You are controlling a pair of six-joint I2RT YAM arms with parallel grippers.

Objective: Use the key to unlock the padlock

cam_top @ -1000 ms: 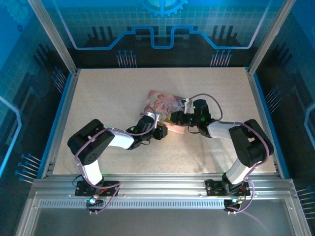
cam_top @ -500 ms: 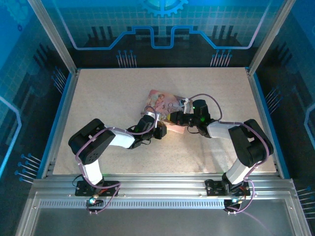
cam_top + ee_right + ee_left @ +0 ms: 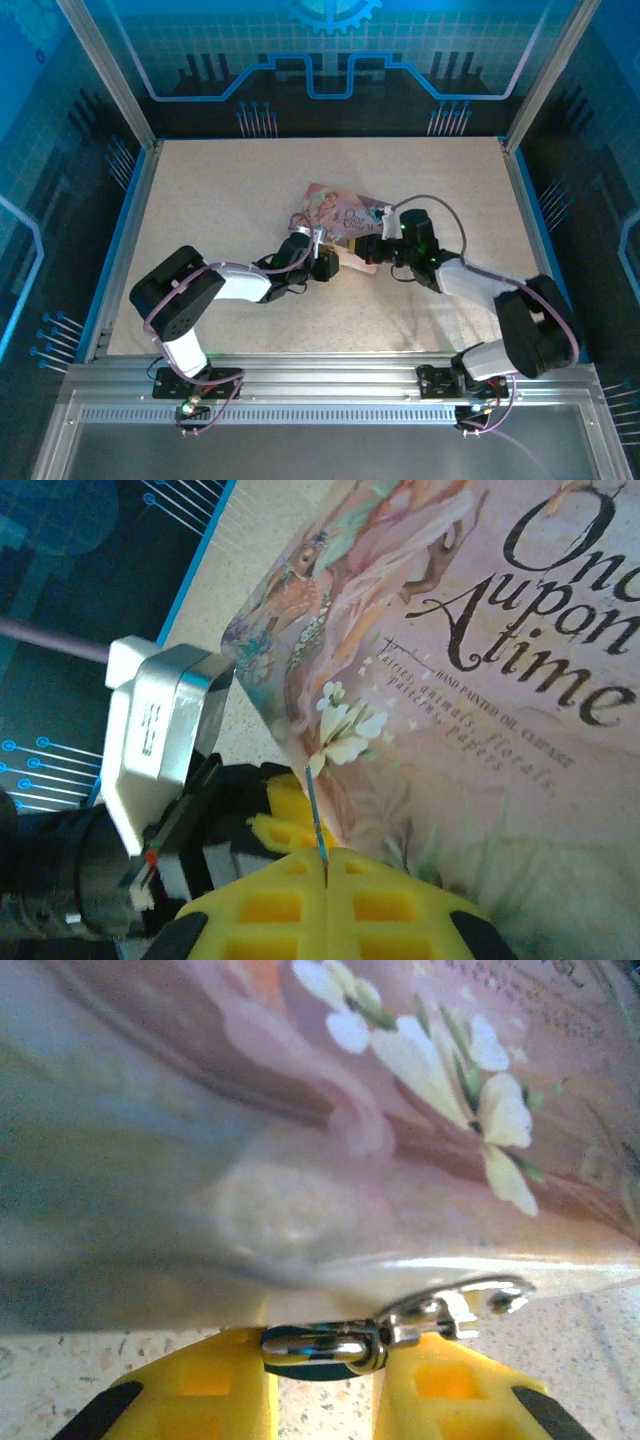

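Note:
The small padlock point(image 3: 310, 1345), dark blue with a silvery shackle, sits at the lower edge of the pink illustrated tin point(image 3: 300, 1110). My left gripper point(image 3: 322, 1370) is shut on it, one yellow finger on each side. A silvery clasp piece point(image 3: 460, 1305) runs off to the padlock's right. My right gripper point(image 3: 326, 865) is shut on the key point(image 3: 314, 810), whose thin dark blade sticks up from the pinched fingertips in front of the tin point(image 3: 480, 680). The left gripper's yellow fingers point(image 3: 285, 815) lie just beyond the blade. From above, the left gripper point(image 3: 335, 262) and right gripper point(image 3: 362, 250) meet at the tin's point(image 3: 335, 210) near edge.
The tin lies at the middle of the speckled table point(image 3: 220, 190). Blue-lit walls and metal posts point(image 3: 110, 80) ring the table. The left arm's wrist camera housing point(image 3: 160, 730) stands close to the right gripper.
The right arm's elbow has swung out to the right and toward the near edge, while its gripper stays by the tin. The left gripper has hardly moved.

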